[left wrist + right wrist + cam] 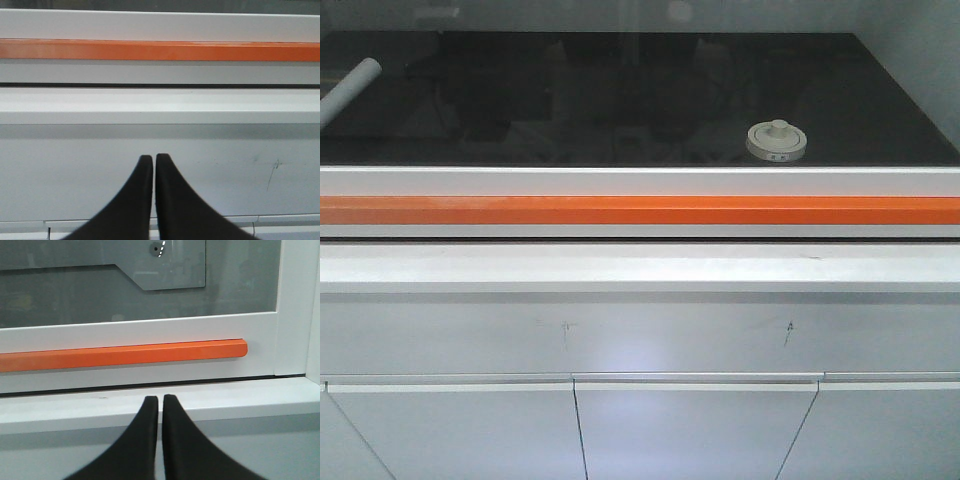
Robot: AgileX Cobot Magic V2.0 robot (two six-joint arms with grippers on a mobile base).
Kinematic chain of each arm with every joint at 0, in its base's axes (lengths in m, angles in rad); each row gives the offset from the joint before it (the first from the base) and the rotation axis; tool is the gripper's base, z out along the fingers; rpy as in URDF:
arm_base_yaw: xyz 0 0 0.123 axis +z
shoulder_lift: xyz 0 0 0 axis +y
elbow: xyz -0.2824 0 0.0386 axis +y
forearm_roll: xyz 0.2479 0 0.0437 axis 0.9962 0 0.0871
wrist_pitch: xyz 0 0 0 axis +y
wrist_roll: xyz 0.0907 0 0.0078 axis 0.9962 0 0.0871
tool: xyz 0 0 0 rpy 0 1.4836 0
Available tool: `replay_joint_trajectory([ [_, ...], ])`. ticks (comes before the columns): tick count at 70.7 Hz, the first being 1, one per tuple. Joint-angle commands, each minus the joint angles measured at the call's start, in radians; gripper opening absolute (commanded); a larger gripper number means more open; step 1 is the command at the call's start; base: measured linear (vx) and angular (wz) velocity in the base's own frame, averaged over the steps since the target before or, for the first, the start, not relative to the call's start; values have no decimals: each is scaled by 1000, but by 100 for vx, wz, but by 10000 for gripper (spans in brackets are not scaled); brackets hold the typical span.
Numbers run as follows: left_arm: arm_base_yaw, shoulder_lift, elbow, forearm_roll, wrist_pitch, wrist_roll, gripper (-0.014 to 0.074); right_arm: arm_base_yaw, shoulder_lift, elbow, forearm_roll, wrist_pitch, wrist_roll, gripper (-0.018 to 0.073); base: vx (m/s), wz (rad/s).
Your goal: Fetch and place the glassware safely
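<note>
The glass jar (776,141) with its round cream-white lid and central knob stands on the dark work surface behind a glass sash, right of centre. It shows only in the front view. My left gripper (153,157) is shut and empty, facing the white cabinet front below the sash. My right gripper (160,398) is shut and empty, level with the white ledge, below the right end of the orange handle bar (125,355). Neither gripper shows in the front view.
A closed glass sash with a white frame and an orange bar (640,210) runs across the front of the enclosure. A rolled white sheet (348,90) lies at the far left inside. White cabinet doors (690,430) sit below the ledge (640,268).
</note>
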Motion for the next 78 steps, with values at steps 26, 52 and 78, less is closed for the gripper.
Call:
replay_joint_trajectory([
  [26, -5, -12, 29, -11, -151, -3, -7, -5, -13, 19, -6, -98, -4, -3, 0, 0],
  [52, -5, -10, -17, -12, -521, -12, -7, -5, -13, -16, -3, -288, 1, -3, 0, 0],
  [78, -5, 261, -531, -9, -369, -1, -7, -5, 136, -427, -4, -156, 1, -3, 0, 0],
])
